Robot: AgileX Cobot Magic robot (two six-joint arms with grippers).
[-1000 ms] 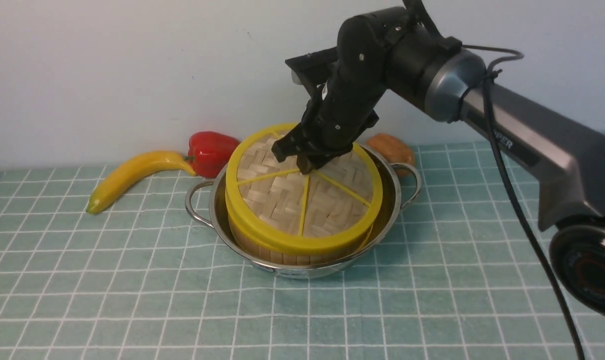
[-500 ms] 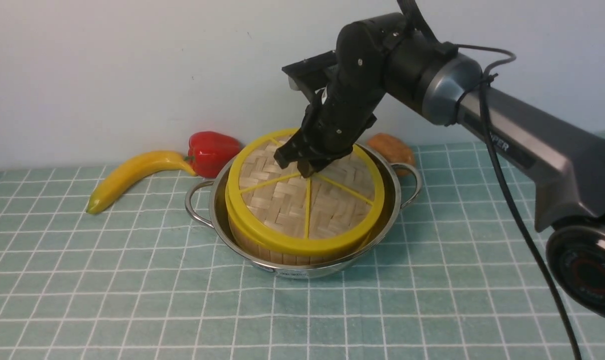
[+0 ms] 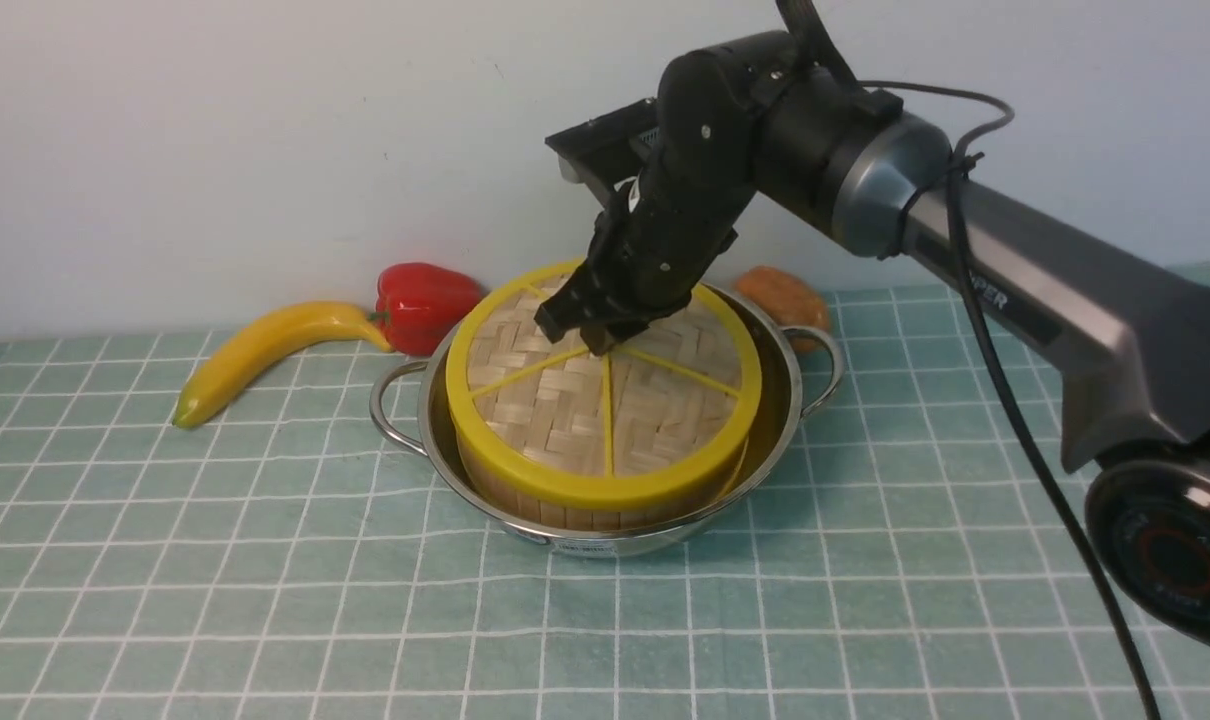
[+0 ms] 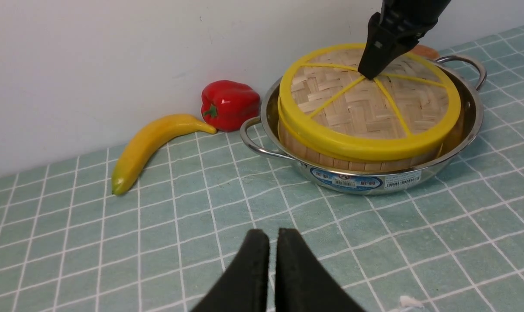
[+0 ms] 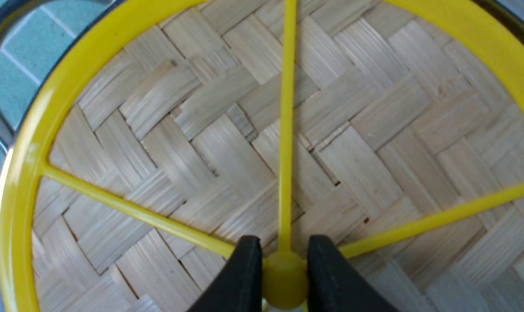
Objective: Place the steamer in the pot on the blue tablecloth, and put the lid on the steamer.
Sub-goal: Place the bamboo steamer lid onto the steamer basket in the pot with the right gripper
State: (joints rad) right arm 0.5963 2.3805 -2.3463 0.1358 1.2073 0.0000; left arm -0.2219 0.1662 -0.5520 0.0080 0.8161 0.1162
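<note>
The shiny pot [image 3: 787, 395] stands on the blue tablecloth [image 3: 265, 560] with the bamboo steamer [image 3: 525, 498] inside it. The woven lid [image 3: 555, 400] with its yellow rim lies on top of the steamer and hides what is inside. My right gripper [image 3: 592, 335] reaches down onto the lid's centre, shut on the yellow knob [image 5: 284, 277] where the spokes meet. In the left wrist view my left gripper [image 4: 273, 236] hangs shut and empty over the cloth, well in front of the pot [image 4: 470, 125]. The left arm is out of the front view.
A banana [image 3: 265, 350] and a red pepper [image 3: 423, 303] lie left of the pot by the wall. A brown roundish item [image 3: 780, 295] sits behind the pot's right handle [image 3: 823, 365]. The pale wall closes off the back.
The right arm has shifted slightly left with the lid, which now sits flatter and more centred on the steamer. The pot has not moved.
</note>
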